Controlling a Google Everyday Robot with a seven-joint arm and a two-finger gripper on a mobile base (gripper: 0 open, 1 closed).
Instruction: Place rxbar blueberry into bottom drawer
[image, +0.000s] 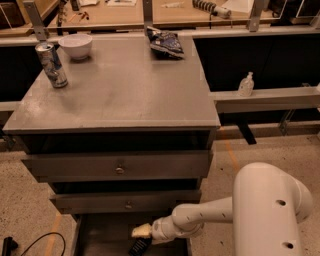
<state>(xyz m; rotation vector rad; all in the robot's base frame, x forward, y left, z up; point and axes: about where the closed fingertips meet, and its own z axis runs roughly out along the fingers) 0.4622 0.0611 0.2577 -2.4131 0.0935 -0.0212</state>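
The bottom drawer (102, 236) of the grey cabinet stands pulled open, showing its dark inside at the lower edge of the camera view. My gripper (142, 231) reaches in from the right on the white arm (200, 220) and sits over the drawer's middle, just under the second drawer's front. The rxbar blueberry (139, 246), a small dark bar with pale lines, shows directly below the gripper's pale tip, low inside the drawer. The bar is no longer held and rests in the drawer.
On the cabinet top (125, 95) stand a drink can (51, 64), a white bowl (75, 45) and a blue chip bag (165, 42). Two upper drawers with small knobs (120, 170) are shut. A sanitizer bottle (245, 84) stands on the right ledge. A black cable (30, 244) lies on the floor.
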